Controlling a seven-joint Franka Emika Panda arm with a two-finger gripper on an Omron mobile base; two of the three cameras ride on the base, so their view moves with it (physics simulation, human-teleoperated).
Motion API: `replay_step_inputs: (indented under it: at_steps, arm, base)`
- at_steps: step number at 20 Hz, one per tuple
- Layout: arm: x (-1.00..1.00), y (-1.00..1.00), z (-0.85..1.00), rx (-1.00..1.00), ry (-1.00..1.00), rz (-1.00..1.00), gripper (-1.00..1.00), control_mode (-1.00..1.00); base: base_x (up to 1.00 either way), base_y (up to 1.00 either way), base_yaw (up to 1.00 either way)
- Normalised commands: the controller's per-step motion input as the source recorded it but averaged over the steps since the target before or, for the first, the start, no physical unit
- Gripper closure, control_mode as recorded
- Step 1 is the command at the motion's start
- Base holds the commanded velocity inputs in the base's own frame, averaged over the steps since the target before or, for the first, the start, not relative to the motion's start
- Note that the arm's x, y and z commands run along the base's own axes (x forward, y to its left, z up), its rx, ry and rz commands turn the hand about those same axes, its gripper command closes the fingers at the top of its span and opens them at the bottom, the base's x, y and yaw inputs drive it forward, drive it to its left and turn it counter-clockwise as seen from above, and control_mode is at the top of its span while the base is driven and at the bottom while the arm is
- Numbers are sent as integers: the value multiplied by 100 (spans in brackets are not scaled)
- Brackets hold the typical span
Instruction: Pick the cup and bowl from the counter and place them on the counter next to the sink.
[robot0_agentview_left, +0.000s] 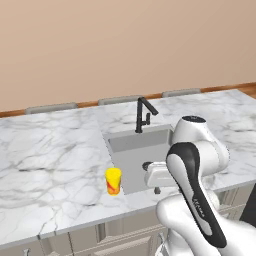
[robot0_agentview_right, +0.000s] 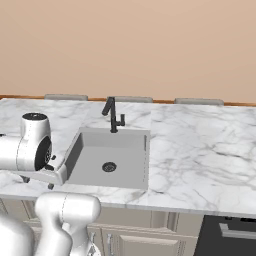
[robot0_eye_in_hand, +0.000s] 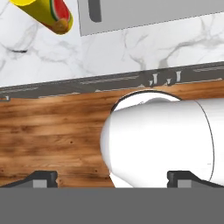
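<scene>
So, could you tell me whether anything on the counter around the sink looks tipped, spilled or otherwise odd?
Nothing stands out. The cup stands upright on the counter just beside the sink, with no spill around it. The sink basin looks dry and the faucet sits straight behind it. The gripper is open and holds nothing.

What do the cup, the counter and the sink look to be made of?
The cup: glossy yellow with a red patch, likely plastic or glazed ceramic. The counter: white with grey veining, looks like polished marble. The sink: flat matte grey, perhaps composite or brushed metal; no reflections to settle it.
</scene>
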Motion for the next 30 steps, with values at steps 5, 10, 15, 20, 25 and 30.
replay_step_inputs:
  at_steps: [5, 10, 15, 20, 25, 30]
  arm:
    - [0, 0, 0, 0, 0, 0, -100, 100]
    - [0, 0, 0, 0, 0, 0, -100, 100]
    - [0, 0, 0, 0, 0, 0, -100, 100]
    - [0, 0, 0, 0, 0, 0, -100, 100]
    - [0, 0, 0, 0, 0, 0, -100, 100]
    - [0, 0, 0, 0, 0, 0, -100, 100]
  base:
    - [0, 0, 0]
    - [-50, 0, 0]
    - [-98, 9, 3]
    - [-45, 84, 56]
    - [0, 53, 94]
    - [0, 37, 100]
